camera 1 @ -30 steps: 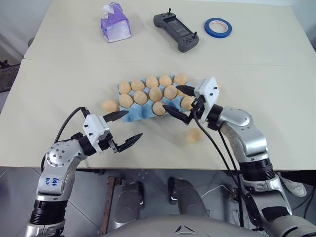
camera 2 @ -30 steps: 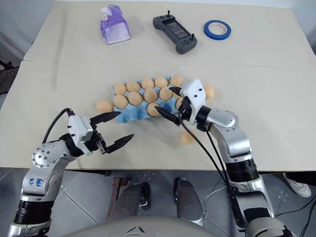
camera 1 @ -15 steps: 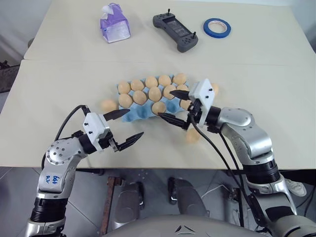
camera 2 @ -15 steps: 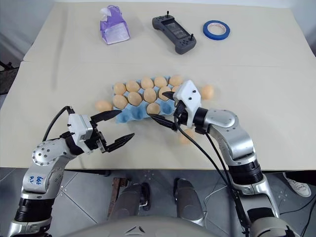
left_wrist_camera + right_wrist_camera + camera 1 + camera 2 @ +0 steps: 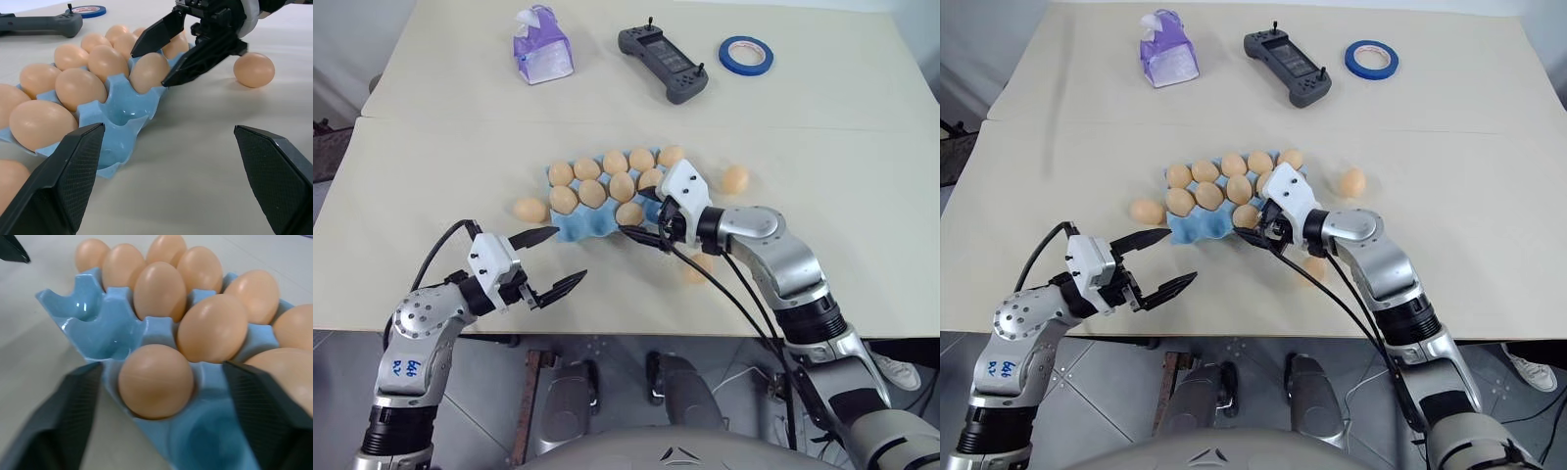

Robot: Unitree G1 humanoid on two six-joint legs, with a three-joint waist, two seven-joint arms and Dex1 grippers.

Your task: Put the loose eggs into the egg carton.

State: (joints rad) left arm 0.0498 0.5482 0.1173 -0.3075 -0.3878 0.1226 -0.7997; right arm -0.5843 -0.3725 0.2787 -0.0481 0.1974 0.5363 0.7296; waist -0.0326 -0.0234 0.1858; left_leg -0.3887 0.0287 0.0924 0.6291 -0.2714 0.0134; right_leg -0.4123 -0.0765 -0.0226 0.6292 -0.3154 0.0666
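Beige table, blue egg carton mostly filled, right gripper spread around near-row egg, left gripper spread wide, empty.

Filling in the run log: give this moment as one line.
right gripper: jaws open around tan egg in light blue moulded egg carton | left gripper: open, idle | three loose eggs on table

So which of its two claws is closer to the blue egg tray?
The right gripper: its fingers sit at the egg carton's near edge. The left gripper hangs short of it, over the table's front edge.
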